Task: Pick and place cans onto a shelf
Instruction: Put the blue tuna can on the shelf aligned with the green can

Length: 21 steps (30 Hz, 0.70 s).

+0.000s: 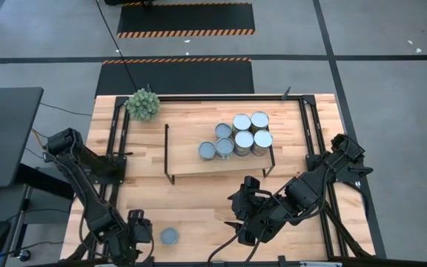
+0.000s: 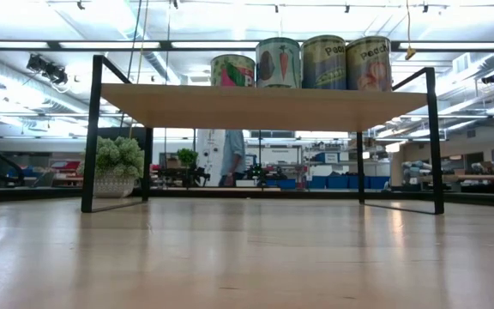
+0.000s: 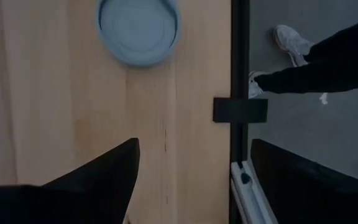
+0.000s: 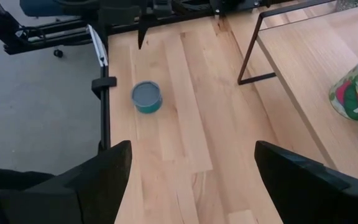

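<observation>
One blue-topped can [image 1: 169, 236] sits on the table [image 1: 199, 200] near its front edge, just beside the left gripper [image 1: 138, 245], not between its spread fingers. Seven cans on the shelf [image 1: 191, 165]. Right gripper [image 1: 245, 236] open, empty, well apart.

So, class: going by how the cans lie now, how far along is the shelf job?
Done: seven cans stand on the shelf. In hand: nothing; the left claw is open beside the last can near the table's front edge, and the right claw is open and empty. Left: lifting that one can onto the shelf.
</observation>
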Tool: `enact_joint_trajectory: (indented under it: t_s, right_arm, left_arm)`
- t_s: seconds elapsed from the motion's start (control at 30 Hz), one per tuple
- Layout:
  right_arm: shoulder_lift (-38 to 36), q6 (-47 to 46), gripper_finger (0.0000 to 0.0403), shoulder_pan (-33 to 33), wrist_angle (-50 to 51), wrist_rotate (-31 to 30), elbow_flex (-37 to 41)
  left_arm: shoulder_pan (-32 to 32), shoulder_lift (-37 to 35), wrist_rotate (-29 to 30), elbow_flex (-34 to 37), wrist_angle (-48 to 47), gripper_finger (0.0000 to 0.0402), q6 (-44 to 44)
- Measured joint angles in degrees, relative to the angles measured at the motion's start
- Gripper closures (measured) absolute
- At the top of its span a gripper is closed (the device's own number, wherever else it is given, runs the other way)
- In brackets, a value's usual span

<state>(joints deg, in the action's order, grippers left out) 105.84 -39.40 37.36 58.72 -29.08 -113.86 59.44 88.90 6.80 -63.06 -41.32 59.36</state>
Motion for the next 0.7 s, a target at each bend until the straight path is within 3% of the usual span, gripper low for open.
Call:
enact_joint_trajectory:
  t_s: [0.23, 0.33, 0.47, 0.57, 0.7]
  right_arm:
    - [0.0, 0.0, 0.0056, 0.0, 0.0, -0.2, 0.0]
    - [0.0, 0.0, 0.0056, 0.0, 0.0, -0.2, 0.0]
    - [0.0, -0.5, 0.0056, 0.0, 0.0, -0.2, 0.0]
    - [0.0, -0.5, 0.0056, 0.0, 0.0, 0.0, 0.0]
    - [0.0, -0.5, 0.0056, 0.0, 0.0, 0.2, 0.0]
  left_arm:
    - [-0.9, 1.8, 1.2, 3.0, 3.0, 0.0088, -0.6]
    - [-1.9, 4.5, 2.1, 0.7, 5.0, 0.0088, -4.0]
    - [-3.0, 8.9, 5.7, -4.0, 0.7, 0.0088, -7.8]
    - [-3.7, 10.7, 8.8, -5.5, 0.1, 0.0088, -7.7]
    - [-4.7, 13.1, 7.6, -5.4, -0.6, 0.0087, -4.8]
